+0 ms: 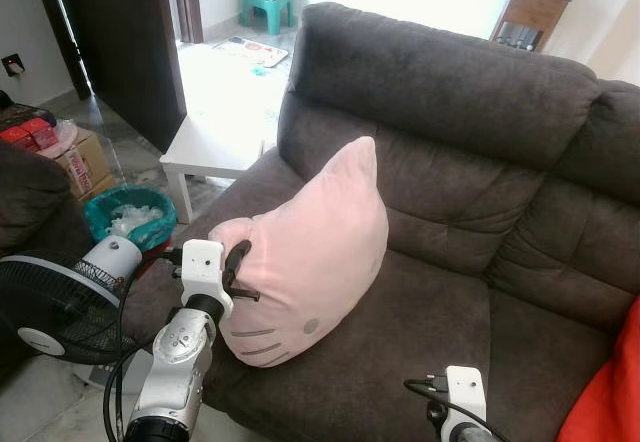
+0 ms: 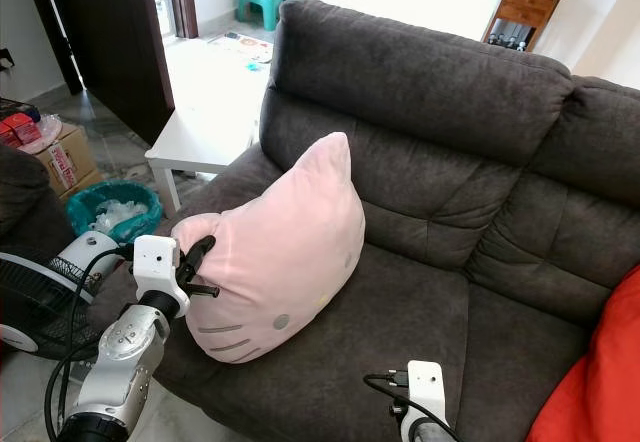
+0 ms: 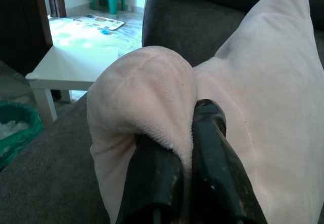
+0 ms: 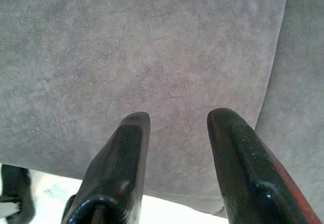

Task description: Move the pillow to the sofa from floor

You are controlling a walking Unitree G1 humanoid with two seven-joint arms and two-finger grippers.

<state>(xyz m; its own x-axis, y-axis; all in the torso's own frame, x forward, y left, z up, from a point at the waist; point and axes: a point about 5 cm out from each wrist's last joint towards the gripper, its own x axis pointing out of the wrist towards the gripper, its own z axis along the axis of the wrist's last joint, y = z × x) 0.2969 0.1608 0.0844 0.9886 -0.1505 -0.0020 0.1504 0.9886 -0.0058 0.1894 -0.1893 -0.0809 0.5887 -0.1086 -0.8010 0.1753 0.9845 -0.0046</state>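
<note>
On the dark grey sofa (image 1: 450, 292) stands one pink pillow (image 1: 310, 252), shaped like a cat's face with a pointed ear up top and whisker marks low on its front. It rests on the seat cushion at the robot's left end of the sofa and leans back toward the backrest. The left gripper (image 1: 240, 267) is at the pillow's near left edge, its jaws clamped on a bunched fold of the pink fabric; the left wrist view shows the two black fingers (image 3: 207, 148) pressed together with plush squeezed between them. The right gripper (image 4: 174, 127) hovers just above bare sofa cushion further to the robot's right, its jaws apart and holding nothing.

Beside the sofa's left arm stands one white low surface (image 1: 215, 147). Near it on the floor sits one teal basket (image 1: 130, 217) lined with what looks like crumpled plastic, though that is hard to make out. One black fan (image 1: 60, 307) stands close beside the left arm, between the robot and the basket, crowding that side. One cardboard box (image 1: 85, 162) with red packets (image 1: 30, 132) above it sits further left. To the right of the doorway beyond, one teal stool (image 1: 268, 0) stands on the bright floor. One wooden cabinet (image 1: 530, 12) rises behind the sofa's backrest. A red cloth item (image 1: 605, 392) lies at the sofa's far right end.
</note>
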